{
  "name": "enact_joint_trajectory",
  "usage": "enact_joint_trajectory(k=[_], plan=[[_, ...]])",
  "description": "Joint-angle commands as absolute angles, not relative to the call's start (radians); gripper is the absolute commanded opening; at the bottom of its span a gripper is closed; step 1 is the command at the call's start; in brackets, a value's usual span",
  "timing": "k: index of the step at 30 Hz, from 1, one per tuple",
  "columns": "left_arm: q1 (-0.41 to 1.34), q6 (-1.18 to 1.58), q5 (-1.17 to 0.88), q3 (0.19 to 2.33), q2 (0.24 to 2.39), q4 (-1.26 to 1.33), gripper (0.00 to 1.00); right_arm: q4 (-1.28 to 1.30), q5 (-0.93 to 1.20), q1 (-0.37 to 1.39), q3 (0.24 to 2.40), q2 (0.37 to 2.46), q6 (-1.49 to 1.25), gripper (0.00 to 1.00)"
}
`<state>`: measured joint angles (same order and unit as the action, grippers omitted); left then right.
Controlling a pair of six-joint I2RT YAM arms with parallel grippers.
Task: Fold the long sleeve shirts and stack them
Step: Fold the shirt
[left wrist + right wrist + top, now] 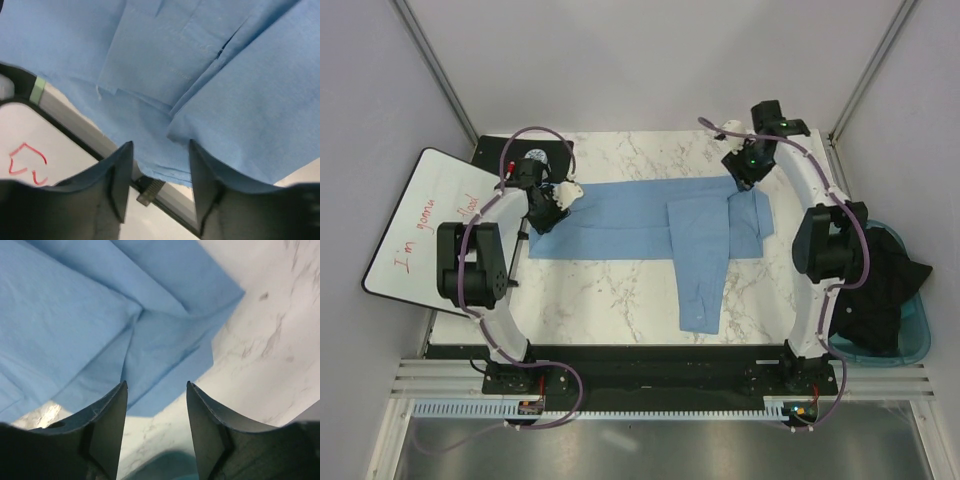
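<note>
Hands first: left hand (160, 145) has its fingers partly apart with nothing clamped, and we see the shirt's edge just past the tips. The right hand (156, 385) is likewise parted and empty, hovering over a corner of cloth and bare marble. The light-blue long sleeve shirt (620, 225) lies spread flat across the far half of the desk (610, 300), left hand at its left end, right hand at its far right corner. One sleeve (703, 275) runs toward the near edge. A whiteboard (420, 225) with red writing sits left of the desk. A teal bin (917, 340) with dark clothing (875, 280) sits on the right.
</note>
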<state>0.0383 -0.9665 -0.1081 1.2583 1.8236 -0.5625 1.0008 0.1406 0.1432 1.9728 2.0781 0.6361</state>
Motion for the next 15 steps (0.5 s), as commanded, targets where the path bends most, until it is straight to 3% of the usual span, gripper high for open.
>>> enact_joint_trajectory(k=[1,2,6,15], plan=[[0.015,-0.787,-0.150,1.295,1.732,-0.600,0.64,1.180,0.334,0.025,1.898,1.973,0.549,0.57],[0.014,-0.754,-0.175,1.283,1.718,-0.621,0.78,1.178,0.347,0.018,1.846,1.921,0.552,0.56],[0.002,-0.703,-0.196,1.256,1.695,-0.679,0.87,1.131,0.354,0.015,1.569,1.830,0.581,0.51],[-0.084,-0.686,-0.183,1.210,1.730,-0.721,0.88,0.968,0.301,0.015,1.402,1.862,0.542,0.50]])
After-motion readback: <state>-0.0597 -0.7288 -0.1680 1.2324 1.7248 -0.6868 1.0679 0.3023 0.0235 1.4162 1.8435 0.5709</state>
